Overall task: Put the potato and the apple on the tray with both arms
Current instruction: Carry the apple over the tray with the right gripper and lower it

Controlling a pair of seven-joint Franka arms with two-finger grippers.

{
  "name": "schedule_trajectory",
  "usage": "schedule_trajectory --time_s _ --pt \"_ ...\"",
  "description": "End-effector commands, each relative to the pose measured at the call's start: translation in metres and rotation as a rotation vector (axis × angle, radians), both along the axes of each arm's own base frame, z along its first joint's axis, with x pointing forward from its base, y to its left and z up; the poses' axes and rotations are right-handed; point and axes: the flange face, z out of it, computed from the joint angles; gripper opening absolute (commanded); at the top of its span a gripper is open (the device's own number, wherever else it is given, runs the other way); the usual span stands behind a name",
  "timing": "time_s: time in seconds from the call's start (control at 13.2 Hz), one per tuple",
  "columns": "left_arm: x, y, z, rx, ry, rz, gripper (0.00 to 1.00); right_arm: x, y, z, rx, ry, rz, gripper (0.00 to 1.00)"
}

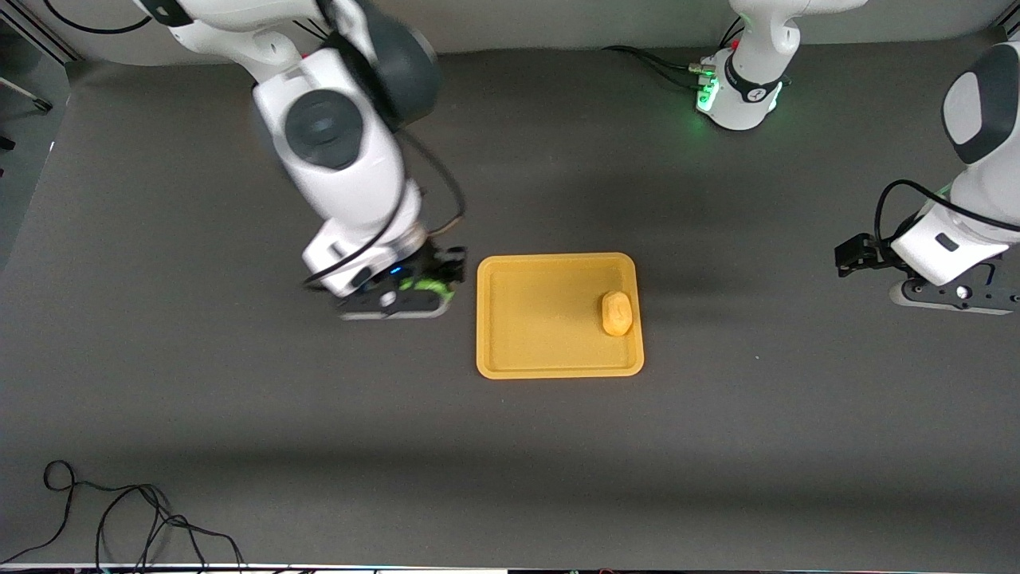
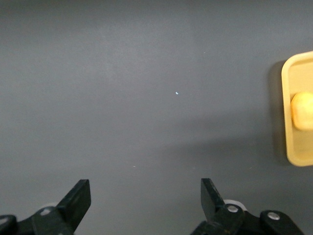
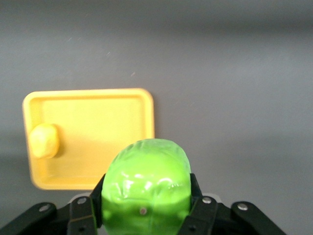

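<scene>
The yellow-orange tray (image 1: 550,319) lies mid-table. The potato (image 1: 617,312) rests in it near the rim toward the left arm's end; it also shows in the right wrist view (image 3: 44,140) and at the edge of the left wrist view (image 2: 303,111). My right gripper (image 1: 430,288) is shut on the green apple (image 3: 146,188) and holds it over the bare mat just beside the tray's rim (image 3: 149,117) toward the right arm's end. Only a green sliver of the apple (image 1: 424,285) shows in the front view. My left gripper (image 2: 145,203) is open and empty over the mat, away from the tray (image 2: 289,147).
Black cables (image 1: 119,518) lie at the table's near corner toward the right arm's end. The left arm's base (image 1: 741,96) stands at the top of the front view. The grey mat (image 1: 717,446) surrounds the tray.
</scene>
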Motion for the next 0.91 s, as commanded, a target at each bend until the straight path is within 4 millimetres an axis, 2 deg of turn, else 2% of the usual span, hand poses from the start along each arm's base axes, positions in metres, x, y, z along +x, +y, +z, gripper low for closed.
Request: schedule_trajectory --time_s 0.0,0.15,0.3,0.38,0.45,0.61,0.68,0.83 --pt "-0.007 0.021 0.015 -0.044 -0.013 -0.071 1.0 -0.031 0.06 -0.015 0.023 -0.03 -0.05 0.5" --pt "-0.003 0.023 0.021 -0.071 -0.029 -0.06 1.0 -0.046 0.098 -0.042 0.051 -0.049 -0.07 0.5" --pt "-0.004 0.027 0.023 -0.069 -0.023 -0.065 1.0 -0.061 0.14 -0.102 0.056 -0.064 -0.097 0.5" --pt "-0.004 0.031 0.026 -0.071 -0.026 -0.114 1.0 -0.063 0.154 -0.136 0.037 -0.095 -0.09 0.5" --pt "-0.004 0.038 0.028 -0.071 -0.027 -0.128 1.0 -0.061 0.159 -0.171 0.019 -0.115 -0.088 0.5" --pt "-0.006 0.039 0.026 -0.073 -0.01 -0.126 1.0 -0.058 0.165 -0.224 0.011 -0.124 -0.082 0.5" --pt "-0.008 0.039 0.024 -0.072 -0.002 -0.13 1.0 -0.057 0.166 -0.246 -0.003 -0.137 -0.07 0.5" --pt "-0.007 0.038 0.024 -0.071 -0.01 -0.12 1.0 -0.054 0.165 -0.275 -0.004 -0.154 -0.061 0.5"
